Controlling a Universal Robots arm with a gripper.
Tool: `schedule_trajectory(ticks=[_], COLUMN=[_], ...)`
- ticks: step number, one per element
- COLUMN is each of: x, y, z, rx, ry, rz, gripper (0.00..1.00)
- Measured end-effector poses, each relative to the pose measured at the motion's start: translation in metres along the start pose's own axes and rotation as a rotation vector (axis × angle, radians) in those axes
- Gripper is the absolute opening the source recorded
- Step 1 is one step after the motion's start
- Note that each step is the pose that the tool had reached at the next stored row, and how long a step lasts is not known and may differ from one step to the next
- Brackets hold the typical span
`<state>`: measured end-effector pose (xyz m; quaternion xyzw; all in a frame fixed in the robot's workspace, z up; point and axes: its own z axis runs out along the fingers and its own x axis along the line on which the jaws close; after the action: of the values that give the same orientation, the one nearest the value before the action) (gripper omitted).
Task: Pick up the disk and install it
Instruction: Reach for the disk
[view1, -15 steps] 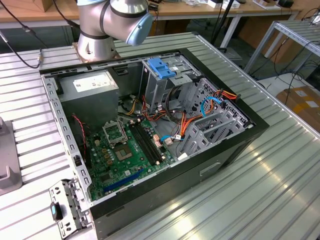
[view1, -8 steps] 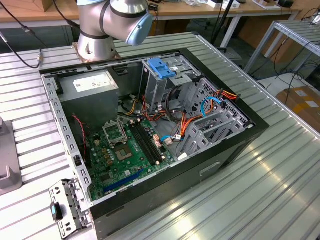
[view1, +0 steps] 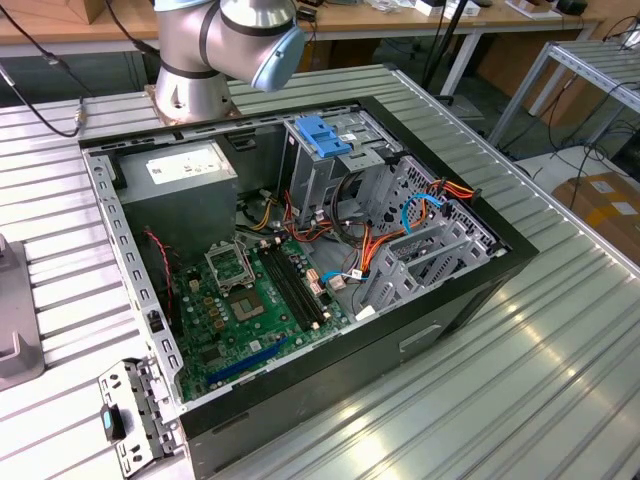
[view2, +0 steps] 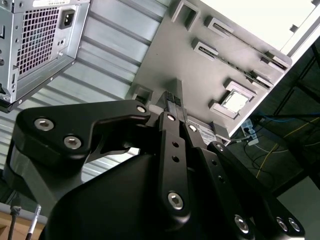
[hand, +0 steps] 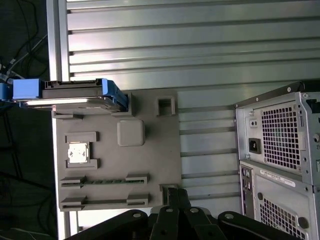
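Ribbed aluminium table (view1: 520, 400) carries an open black PC case (view1: 440, 330) lying on its side, with the motherboard (view1: 250, 310) exposed and the grey drive cage topped by a blue bracket (view1: 325, 133). Arm (view1: 220, 45) rises from its base at the back of the case and runs out of the exterior view. Both wrist views look down at a flat grey fixture plate (hand: 150, 150) on the table, just beside the case's rear panel (hand: 280, 150) with its fan grilles and power socket. The disk (hand: 75, 97) is on that plate, parked at one corner: silver-grey body in a blue carrier frame, seen edge-on, one blue end overhanging the plate's edge. It is not in the case. A square chip (hand: 78, 152) sits in a pocket of the plate near the disk, and two long slots lie further along, at least one holding a thin memory stick. End effector (hand: 176, 194) hangs over the plate's opposite edge, by a small raised bracket and well apart from the disk. In the second wrist view the end effector (view2: 173, 97) has its fingertips pressed together with nothing between them: clenched and empty, touching nothing.
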<state>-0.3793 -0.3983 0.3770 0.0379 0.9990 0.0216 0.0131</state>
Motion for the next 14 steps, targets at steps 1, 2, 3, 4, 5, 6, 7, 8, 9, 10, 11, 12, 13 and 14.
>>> schedule_trajectory(ticks=[1,2,3,4,5,6,7,8,9,10,11,12,13,14], x=[0.0001,0.0003,0.0005,0.0007,0.0008,0.0010,0.0012,0.0014,0.0015,0.0017,0.0019,0.0021,0.0023,0.0025], y=[0.0000,0.0000,-0.0001,-0.0001,-0.0001,-0.0001,-0.0001,-0.0001,-0.0001,-0.0002,-0.0002,-0.0002,-0.0002,-0.0002], z=[0.0000,0.0001,0.0002,0.0003,0.0003,0.0003,0.0004,0.0004,0.0004,0.0005,0.0006,0.0006,0.0006,0.0007], rx=[0.0001,0.0000,0.0000,0.0000,0.0000,0.0000,0.0000,0.0000,0.0001,0.0001,0.0000,0.0000,0.0000,0.0000], ry=[0.0001,0.0001,0.0000,0.0000,0.0000,0.0000,0.0000,0.0000,0.0001,0.0000,0.0000,0.0000,0.0000,0.0000], rz=[0.000,0.000,0.000,0.000,0.000,0.000,0.000,0.000,0.000,0.000,0.000,0.000,0.000,0.000], gripper=[0.10,0.10,0.10,0.10,0.10,0.10,0.10,0.10,0.10,0.10,0.10,0.10,0.10,0.10])
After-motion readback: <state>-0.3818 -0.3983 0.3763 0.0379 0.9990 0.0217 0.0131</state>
